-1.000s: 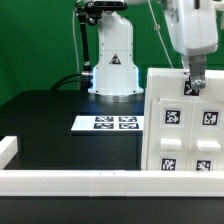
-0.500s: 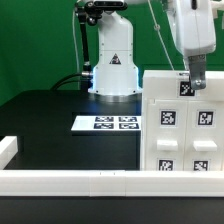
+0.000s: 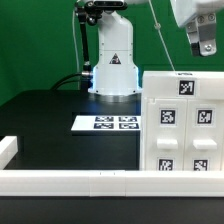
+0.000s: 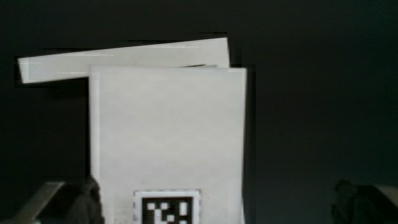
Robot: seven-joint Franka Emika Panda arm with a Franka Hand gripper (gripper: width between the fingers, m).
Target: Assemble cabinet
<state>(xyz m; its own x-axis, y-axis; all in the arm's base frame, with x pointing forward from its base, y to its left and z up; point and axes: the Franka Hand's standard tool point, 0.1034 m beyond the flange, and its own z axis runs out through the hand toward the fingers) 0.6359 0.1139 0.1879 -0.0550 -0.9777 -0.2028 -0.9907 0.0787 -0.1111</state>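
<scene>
The cabinet (image 3: 184, 125) is a large white box with several black-and-white tags on its face, standing at the exterior view's right on the black table. My gripper (image 3: 205, 44) hangs above its top edge, apart from it. In the wrist view the cabinet (image 4: 164, 120) shows as a white body with a tag near my gripper (image 4: 217, 205). The dark fingers (image 4: 71, 200) stand wide apart on either side, so the gripper is open and holds nothing.
The marker board (image 3: 116, 123) lies flat on the table in front of the arm's white base (image 3: 113, 62). A low white rail (image 3: 70, 181) runs along the near edge, with a short piece at the exterior view's left.
My gripper has risen from the cabinet's top edge, where it was a second ago, to well above it. The cabinet has shifted slightly to the left.
</scene>
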